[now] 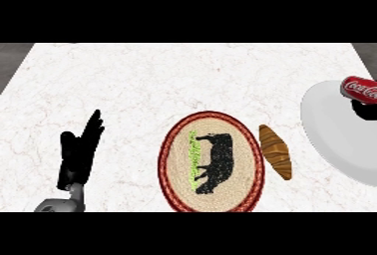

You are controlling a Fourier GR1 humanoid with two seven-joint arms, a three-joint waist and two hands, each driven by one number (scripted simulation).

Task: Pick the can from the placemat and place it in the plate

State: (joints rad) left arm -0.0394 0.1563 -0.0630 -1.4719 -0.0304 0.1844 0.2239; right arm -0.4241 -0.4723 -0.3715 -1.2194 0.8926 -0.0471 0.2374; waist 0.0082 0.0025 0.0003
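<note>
A red cola can lies tilted over the far part of the white plate at the right edge of the head view. Only a black patch of my right hand shows, pressed against the can's near side and curled round it; the rest of that hand is cut off by the edge. The oval woven placemat, red-rimmed with a black animal printed on it, lies at the centre front with nothing on it. My left hand rests open at the left, fingers pointing up, far from the can.
A brown croissant lies between the placemat and the plate, close to both. The white marble counter stretches across the back and left, with its edges near the upper corners.
</note>
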